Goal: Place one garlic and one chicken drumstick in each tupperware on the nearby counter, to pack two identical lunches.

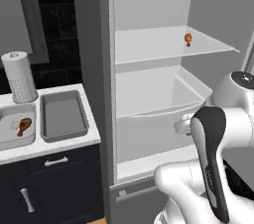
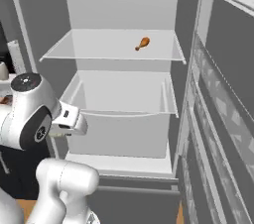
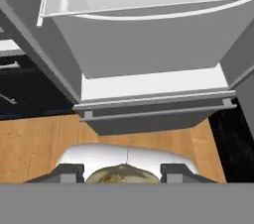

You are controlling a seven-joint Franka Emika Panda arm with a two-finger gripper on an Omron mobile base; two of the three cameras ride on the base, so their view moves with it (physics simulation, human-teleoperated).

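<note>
Now my gripper (image 3: 122,171) is pinched on a pale garlic (image 3: 119,175) in front of the open fridge. The empty tupperware (image 1: 63,117) sits well off to my left on the counter (image 1: 49,144), long axis running away from the counter's front edge, and beyond it the other tupperware (image 1: 10,141) already holds a drumstick (image 1: 23,126)

Between the two dark fingers (image 3: 69,171) at the bottom of the hand view sits a pale, rounded garlic (image 3: 121,174), mottled tan and white, each finger close against one side of it. Below lies a wooden floor (image 3: 39,141) of warm orange planks, and above that the open fridge (image 3: 149,39) with its grey drawer front and a white ledge beneath. Dark cabinets (image 3: 30,91) stand at the left edge.
</note>
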